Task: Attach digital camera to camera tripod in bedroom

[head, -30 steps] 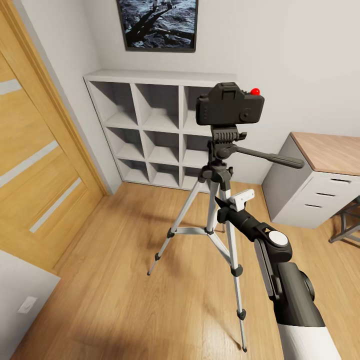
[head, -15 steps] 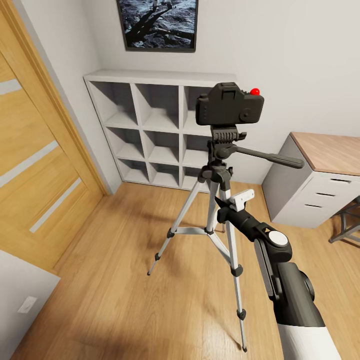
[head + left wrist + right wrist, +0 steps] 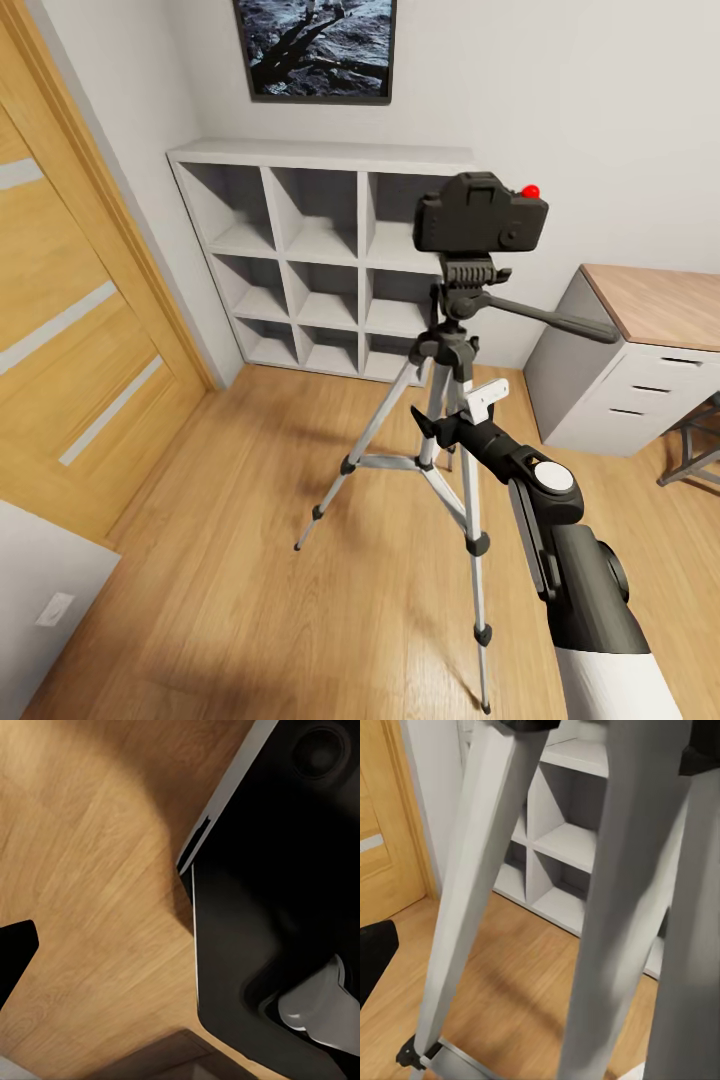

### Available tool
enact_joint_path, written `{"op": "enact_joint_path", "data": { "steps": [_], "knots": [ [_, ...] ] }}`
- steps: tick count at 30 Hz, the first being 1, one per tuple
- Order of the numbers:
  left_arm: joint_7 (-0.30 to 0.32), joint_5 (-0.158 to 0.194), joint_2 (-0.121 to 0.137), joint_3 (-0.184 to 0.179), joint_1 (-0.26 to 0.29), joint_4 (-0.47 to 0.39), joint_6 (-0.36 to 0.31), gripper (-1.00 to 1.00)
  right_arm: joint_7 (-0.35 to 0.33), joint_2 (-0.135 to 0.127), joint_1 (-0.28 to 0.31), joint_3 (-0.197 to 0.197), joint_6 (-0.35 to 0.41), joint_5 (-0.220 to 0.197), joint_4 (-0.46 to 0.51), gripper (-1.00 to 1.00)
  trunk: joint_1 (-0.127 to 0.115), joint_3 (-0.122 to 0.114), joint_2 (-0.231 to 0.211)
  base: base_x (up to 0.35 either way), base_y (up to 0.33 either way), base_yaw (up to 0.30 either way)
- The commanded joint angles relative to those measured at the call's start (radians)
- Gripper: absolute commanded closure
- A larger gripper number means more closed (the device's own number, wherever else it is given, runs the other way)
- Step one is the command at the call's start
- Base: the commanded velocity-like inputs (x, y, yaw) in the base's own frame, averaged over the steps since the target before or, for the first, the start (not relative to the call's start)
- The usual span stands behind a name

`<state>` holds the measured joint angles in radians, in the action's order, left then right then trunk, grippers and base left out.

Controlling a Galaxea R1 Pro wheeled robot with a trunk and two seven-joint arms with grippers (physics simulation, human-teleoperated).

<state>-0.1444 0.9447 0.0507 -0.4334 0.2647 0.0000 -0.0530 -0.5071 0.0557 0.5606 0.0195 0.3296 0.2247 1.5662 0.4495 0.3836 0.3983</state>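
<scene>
The black digital camera (image 3: 481, 222), red dot on top, sits on the head of the camera tripod (image 3: 455, 345), which stands on the wood floor before the white cube shelf (image 3: 300, 260). The tripod's long pan handle (image 3: 560, 320) points right. My right gripper (image 3: 455, 408) is open at mid-height, its black fingers on either side of the silver legs. The right wrist view looks close along those legs (image 3: 607, 907), with one black finger (image 3: 375, 952) at the edge. A black finger (image 3: 15, 960) of my left gripper stands wide to one side above the floor, beside my dark base (image 3: 270, 870).
A wooden door (image 3: 70, 330) lines the left wall. A grey drawer unit with a wooden top (image 3: 640, 350) stands to the right, a dark stool (image 3: 695, 440) beside it. The astronaut picture (image 3: 315, 45) hangs above the shelf. Open floor lies in front of the tripod.
The tripod's head and the camera have shifted to the right while the feet stay about in place. My right gripper's black finger has spread wider around the legs.
</scene>
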Motion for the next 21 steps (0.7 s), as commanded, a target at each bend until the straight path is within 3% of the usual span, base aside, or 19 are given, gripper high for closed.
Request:
{"op": "enact_joint_path", "data": {
  "steps": [1,7,21],
  "knots": [
    [-0.003,0.006,0.0,-0.008,0.001,0.0,-0.003,-1.0,-0.008,0.001,0.001,0.002,0.004,0.007,0.001,-1.0,0.001,0.001,0.002,0.0,0.0,0.0],
    [-0.003,0.006,0.0,-0.009,0.001,0.0,-0.002,-1.0,-0.008,0.001,0.001,0.002,0.004,0.007,0.001,-1.0,0.001,0.001,0.002,-0.082,-0.038,0.0],
    [-0.003,0.006,0.0,-0.008,0.001,0.0,-0.003,-1.0,-0.008,0.001,0.001,0.003,0.003,0.007,0.001,-1.0,0.001,0.001,0.002,-0.225,-0.119,0.0]
  ]
}}
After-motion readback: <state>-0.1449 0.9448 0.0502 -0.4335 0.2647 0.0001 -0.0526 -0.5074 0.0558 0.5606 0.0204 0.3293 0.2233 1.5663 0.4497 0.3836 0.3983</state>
